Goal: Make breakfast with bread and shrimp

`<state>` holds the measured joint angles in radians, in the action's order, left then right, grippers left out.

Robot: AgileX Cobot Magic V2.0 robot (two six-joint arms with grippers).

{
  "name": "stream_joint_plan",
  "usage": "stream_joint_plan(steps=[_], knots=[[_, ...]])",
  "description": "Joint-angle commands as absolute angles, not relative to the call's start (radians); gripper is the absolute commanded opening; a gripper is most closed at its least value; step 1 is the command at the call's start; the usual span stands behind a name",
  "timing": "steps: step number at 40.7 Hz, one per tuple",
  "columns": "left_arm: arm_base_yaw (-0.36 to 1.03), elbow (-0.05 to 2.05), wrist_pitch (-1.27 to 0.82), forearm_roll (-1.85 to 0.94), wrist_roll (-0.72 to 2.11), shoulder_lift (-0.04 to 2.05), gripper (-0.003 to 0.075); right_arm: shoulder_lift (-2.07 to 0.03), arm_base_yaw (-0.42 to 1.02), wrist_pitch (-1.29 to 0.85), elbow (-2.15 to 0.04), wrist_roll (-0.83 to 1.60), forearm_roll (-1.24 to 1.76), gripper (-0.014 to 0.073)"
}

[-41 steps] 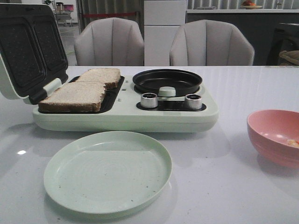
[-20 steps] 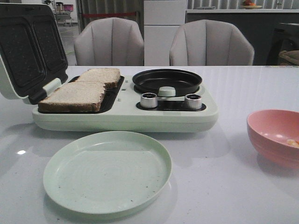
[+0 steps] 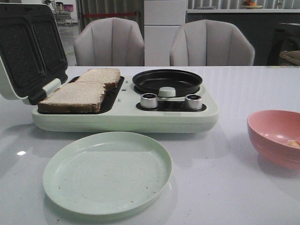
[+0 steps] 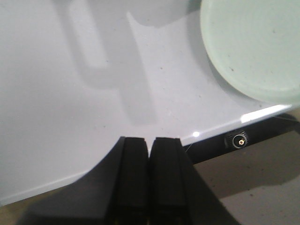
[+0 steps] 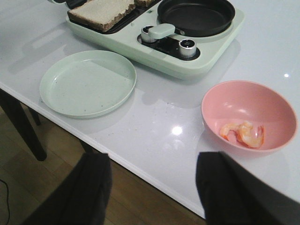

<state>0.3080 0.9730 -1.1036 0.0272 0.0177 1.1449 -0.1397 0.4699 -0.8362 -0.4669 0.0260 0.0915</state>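
**On the desk, nothing has moved**

On the cooker near the far edge, the bread lies as before. The shrimp sit in the bowl at the right edge. Left gripper fingers pressed together; right gripper spread wide.

Glossy white table; matt pale-green plastic plate; smooth pink bowl; dark non-stick pan; shiny metal knobs; porous bread crumb.
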Motion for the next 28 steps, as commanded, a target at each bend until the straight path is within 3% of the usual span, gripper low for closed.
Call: stream_joint_plan(steps=[1,7,12,28], knots=[[0.148,1.057,-1.055,-0.092,0.149,1.175,0.0106,-0.154,0.47,-0.758,-0.494,0.025,0.099,0.0496],[-0.109,1.122,-0.996,-0.326,0.247,1.247,0.0099,-0.154,0.47,-0.758,-0.494,0.025,0.099,0.0496],[-0.242,1.175,-0.922,-0.501,0.26,1.324,0.0098,-0.154,0.47,-0.758,-0.494,0.025,0.099,0.0496],[-0.293,1.438,-0.841,-0.719,0.308,1.624,0.0098,-0.154,0.47,-0.758,-0.494,0.025,0.099,0.0496]])
